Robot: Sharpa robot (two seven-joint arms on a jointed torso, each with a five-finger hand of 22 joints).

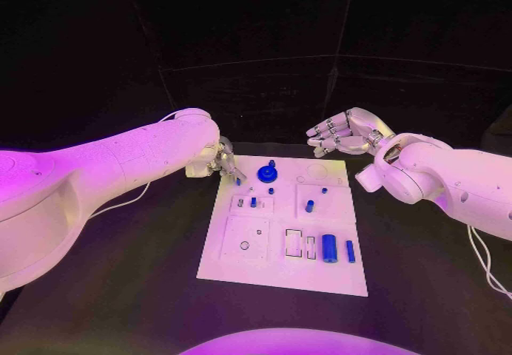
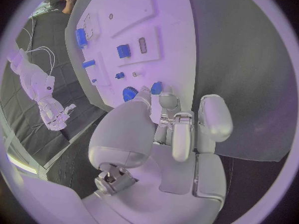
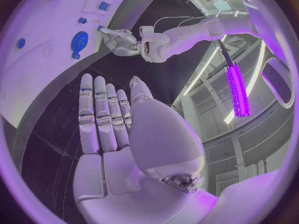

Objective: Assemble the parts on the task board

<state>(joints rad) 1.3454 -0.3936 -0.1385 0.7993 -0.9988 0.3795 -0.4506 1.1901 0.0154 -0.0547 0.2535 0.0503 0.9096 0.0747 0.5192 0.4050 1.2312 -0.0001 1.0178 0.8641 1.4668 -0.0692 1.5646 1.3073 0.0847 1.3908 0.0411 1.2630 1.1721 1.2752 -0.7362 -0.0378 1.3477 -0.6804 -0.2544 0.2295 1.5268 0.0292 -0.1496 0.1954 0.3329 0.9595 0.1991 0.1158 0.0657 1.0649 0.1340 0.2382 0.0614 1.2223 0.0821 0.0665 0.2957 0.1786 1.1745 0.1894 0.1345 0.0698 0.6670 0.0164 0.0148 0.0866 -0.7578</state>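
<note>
Task board [image 1: 280, 275] lies lengthwise away from the robot, mid-table. Left hand [image 1: 219, 161] sits at its far left corner, fingertips parted over a small blue part [image 2: 156, 87] just beside the blue round part [image 1: 267, 174]. Right hand [image 1: 343, 132] hovers beyond the far right corner, fingers apart, holding nothing. Left hand is nearer.

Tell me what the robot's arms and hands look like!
Both arms are smooth, rounded white shells. The left arm and the right arm each have a thin white cable hanging alongside. The left hand and the right hand are silver, with jointed metal fingers and broad rounded pads.
</note>
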